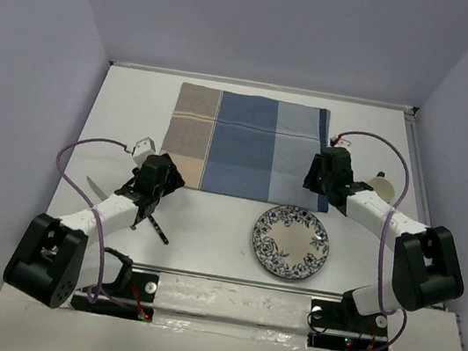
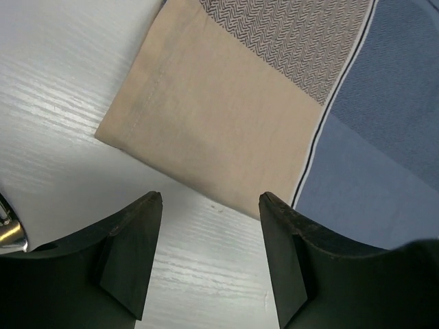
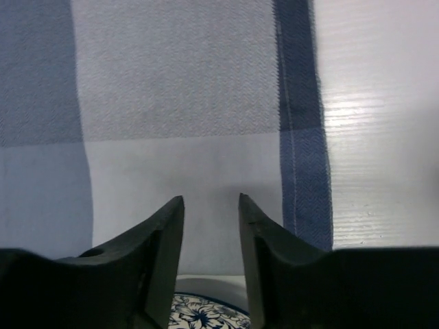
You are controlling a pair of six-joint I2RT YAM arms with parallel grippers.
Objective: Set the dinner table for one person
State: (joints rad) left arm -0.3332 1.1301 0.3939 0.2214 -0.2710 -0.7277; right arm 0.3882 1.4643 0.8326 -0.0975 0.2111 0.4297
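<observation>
White tabletop (image 1: 207, 234) fills the overhead view, and the blue-and-tan striped placemat (image 1: 243, 146) lies flat toward its far side. My left tool (image 1: 167, 176) hangs at the mat's near-left corner and my right tool (image 1: 316, 173) at its near-right corner. The floral plate (image 1: 290, 241) sits on bare tabletop just nearer than the mat.

From my left wrist, the left tool (image 2: 209, 199) gapes wide and empty above the tan corner.

From my right wrist, the right tool (image 3: 211, 200) is parted more narrowly, also empty, over the pale-blue edge, with the plate (image 3: 206, 314) just below. I judge the mat wants squaring: lower both tools together, pinch only the hem, pull evenly, and keep clear of the plate.
</observation>
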